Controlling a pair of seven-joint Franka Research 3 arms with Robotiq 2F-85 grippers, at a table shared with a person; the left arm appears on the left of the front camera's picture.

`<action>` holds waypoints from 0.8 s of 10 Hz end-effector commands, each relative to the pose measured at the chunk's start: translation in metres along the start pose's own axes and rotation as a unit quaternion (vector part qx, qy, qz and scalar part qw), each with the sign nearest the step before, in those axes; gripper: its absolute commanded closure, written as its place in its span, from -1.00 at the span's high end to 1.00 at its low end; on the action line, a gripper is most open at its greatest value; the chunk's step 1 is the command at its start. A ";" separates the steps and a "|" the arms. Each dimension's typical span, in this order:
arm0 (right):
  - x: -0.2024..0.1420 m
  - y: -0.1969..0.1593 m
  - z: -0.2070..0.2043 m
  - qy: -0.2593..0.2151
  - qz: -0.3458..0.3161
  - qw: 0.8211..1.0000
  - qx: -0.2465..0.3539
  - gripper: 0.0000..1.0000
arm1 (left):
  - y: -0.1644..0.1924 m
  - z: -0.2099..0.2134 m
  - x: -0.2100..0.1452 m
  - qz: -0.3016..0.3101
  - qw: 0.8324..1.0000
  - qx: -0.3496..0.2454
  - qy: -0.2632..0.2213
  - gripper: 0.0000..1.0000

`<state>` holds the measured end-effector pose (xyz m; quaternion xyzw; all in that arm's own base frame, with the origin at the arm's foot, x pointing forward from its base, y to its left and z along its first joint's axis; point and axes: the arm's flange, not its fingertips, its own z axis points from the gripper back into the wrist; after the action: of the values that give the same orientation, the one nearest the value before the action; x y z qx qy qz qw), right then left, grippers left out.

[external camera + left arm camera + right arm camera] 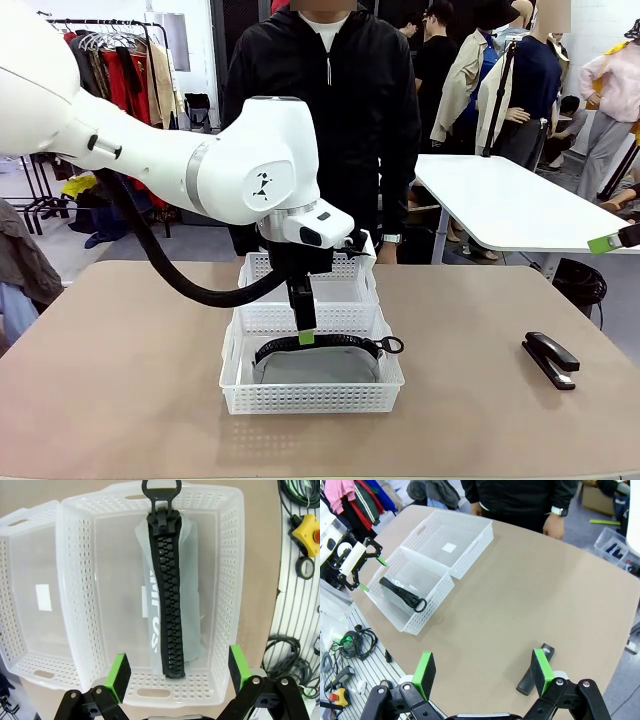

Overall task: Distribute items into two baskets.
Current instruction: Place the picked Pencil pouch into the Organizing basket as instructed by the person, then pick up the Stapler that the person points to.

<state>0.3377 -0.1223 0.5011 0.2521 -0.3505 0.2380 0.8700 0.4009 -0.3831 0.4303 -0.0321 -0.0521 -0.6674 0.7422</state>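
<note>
The grey pouch [318,364] with its black zipper and ring pull lies in the nearer white basket [240,385]. My left gripper [306,336] hangs just above it, open, with nothing between its fingers. In the left wrist view the pouch [191,580] lies lengthwise in that basket [226,580], and the left gripper [177,672] is spread wide over its near end. The second basket [262,266] stands right behind the first and holds nothing. The black stapler [550,359] lies on the table at the right. My right gripper [482,672] is open high above the stapler [525,684].
A person in a black jacket stands at the far edge, one hand [552,526] resting by the table. The right gripper's green tip [604,243] shows at the right edge. Cables and a yellow stop button [306,530] lie on the slotted plate beside the table.
</note>
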 end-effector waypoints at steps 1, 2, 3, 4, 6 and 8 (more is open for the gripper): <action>0.000 0.001 0.000 -0.003 0.002 1.000 0.003 1.00 | 0.001 0.002 0.001 0.006 1.000 0.005 0.000 1.00; 0.000 0.001 0.000 -0.003 0.002 1.000 0.003 1.00 | 0.001 0.002 0.001 0.006 1.000 0.005 0.000 1.00; 0.000 0.001 0.000 -0.003 0.002 1.000 0.003 1.00 | 0.001 0.002 0.001 0.006 1.000 0.005 0.000 1.00; 0.000 0.001 0.000 -0.003 0.002 1.000 0.003 1.00 | 0.001 0.002 0.001 0.006 1.000 0.005 0.000 1.00; 0.000 0.001 0.000 -0.003 0.002 1.000 0.003 1.00 | 0.001 0.002 0.001 0.006 1.000 0.005 0.000 1.00; 0.000 0.001 0.000 -0.003 0.002 1.000 0.003 1.00 | 0.001 0.001 0.001 0.001 1.000 0.001 -0.001 1.00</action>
<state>0.3377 -0.1223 0.5011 0.2521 -0.3505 0.2380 0.8700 0.4016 -0.3842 0.4311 -0.0328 -0.0530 -0.6667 0.7427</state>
